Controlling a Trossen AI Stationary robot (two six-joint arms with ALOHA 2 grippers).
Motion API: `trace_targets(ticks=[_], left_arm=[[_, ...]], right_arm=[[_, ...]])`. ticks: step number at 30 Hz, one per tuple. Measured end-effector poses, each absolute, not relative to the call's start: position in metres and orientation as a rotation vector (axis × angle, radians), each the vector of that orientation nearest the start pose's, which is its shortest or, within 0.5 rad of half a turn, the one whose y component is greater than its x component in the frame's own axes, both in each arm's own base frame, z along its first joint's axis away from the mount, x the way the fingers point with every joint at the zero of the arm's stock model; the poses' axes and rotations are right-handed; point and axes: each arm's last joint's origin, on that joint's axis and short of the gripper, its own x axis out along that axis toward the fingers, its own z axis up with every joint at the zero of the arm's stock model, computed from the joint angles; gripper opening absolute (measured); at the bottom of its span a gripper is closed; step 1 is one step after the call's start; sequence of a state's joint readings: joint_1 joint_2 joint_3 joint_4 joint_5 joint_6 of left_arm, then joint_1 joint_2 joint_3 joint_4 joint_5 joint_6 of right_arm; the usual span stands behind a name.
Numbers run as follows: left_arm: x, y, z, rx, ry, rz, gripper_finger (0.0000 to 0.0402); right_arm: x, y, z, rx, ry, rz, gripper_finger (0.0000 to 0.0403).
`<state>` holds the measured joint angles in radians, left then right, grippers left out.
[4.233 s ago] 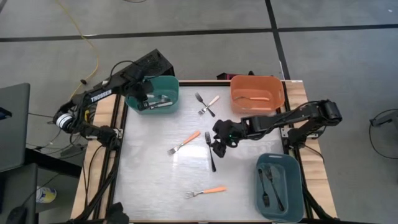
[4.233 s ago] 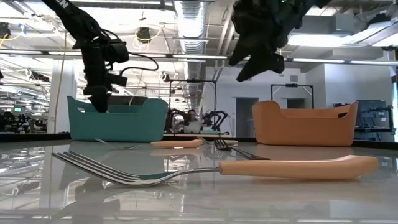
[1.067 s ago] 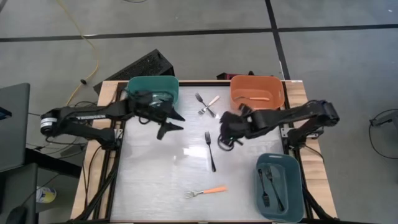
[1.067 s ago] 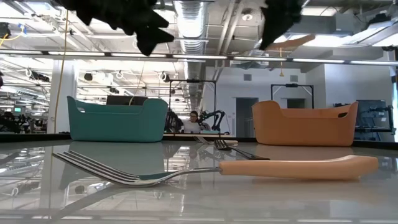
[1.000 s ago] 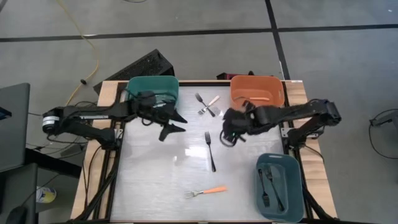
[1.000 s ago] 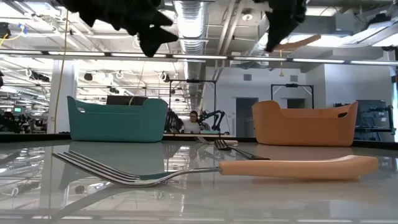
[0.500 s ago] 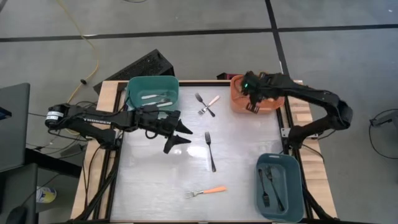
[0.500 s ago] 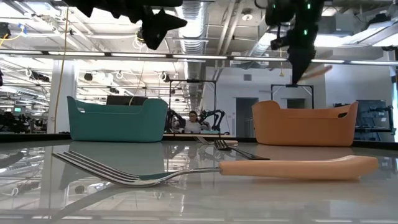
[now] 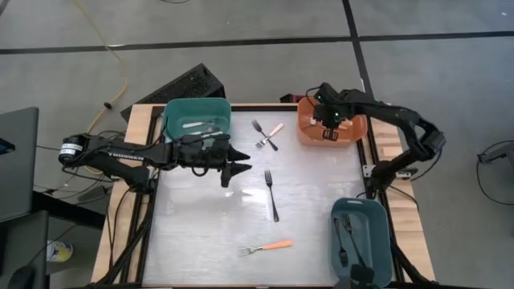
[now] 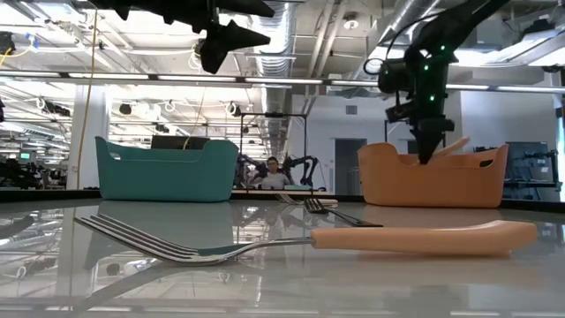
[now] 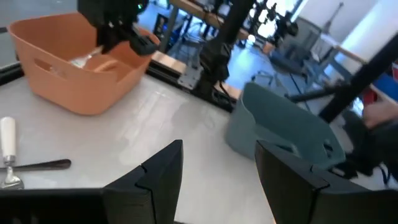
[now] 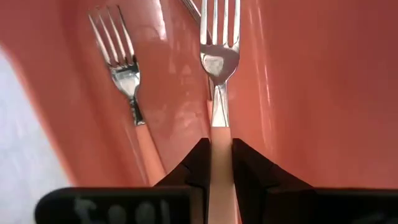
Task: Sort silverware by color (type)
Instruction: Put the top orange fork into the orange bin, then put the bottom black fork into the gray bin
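My right gripper hangs over the orange bin at the far right, shut on an orange-handled fork whose tines point down into the bin. A second orange fork lies inside it. My left gripper hovers open above the table's middle, holding nothing. A black-handled fork and an orange-handled fork lie flat on the table. A white-handled and a dark-handled fork lie crossed near the far edge. My right gripper pinches the orange fork's handle between its two fingers, coming from above. The fork runs along the fingers with its tines ahead of them, lowered into the orange bin. Its handle end sticks up past the bin's rim, tilted.
A teal bin with white-handled forks stands at the far left. A blue-grey bin with black forks stands at the near right. People and other arms show in the room behind the table.
My right gripper has carried the orange fork from the table's middle toward the far right edge, turned it tines-down and lowered it into the orange bin. My left gripper has moved toward the table's right edge, to the middle, and opened wider.
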<state>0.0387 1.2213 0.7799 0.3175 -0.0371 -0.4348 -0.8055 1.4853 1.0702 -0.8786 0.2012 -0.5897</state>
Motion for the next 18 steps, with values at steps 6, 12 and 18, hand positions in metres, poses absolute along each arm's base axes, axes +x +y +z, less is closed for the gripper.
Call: trace_targets(ticks=[6, 12, 18], left_arm=[[0.273, 0.012, 0.291, -0.478, 0.078, 0.124, 0.0185], [0.273, 0.011, 0.290, -0.475, 0.087, 0.127, 0.0185], [0.272, 0.011, 0.284, -0.434, 0.156, 0.140, 0.0185]], right_arm=[[0.183, -0.205, 0.223, -0.064, 1.498, -0.426, 0.0106], [0.182, -0.203, 0.230, -0.062, 1.491, -0.439, 0.0236], [0.182, -0.198, 0.259, 0.032, 1.484, -0.505, 0.0278]])
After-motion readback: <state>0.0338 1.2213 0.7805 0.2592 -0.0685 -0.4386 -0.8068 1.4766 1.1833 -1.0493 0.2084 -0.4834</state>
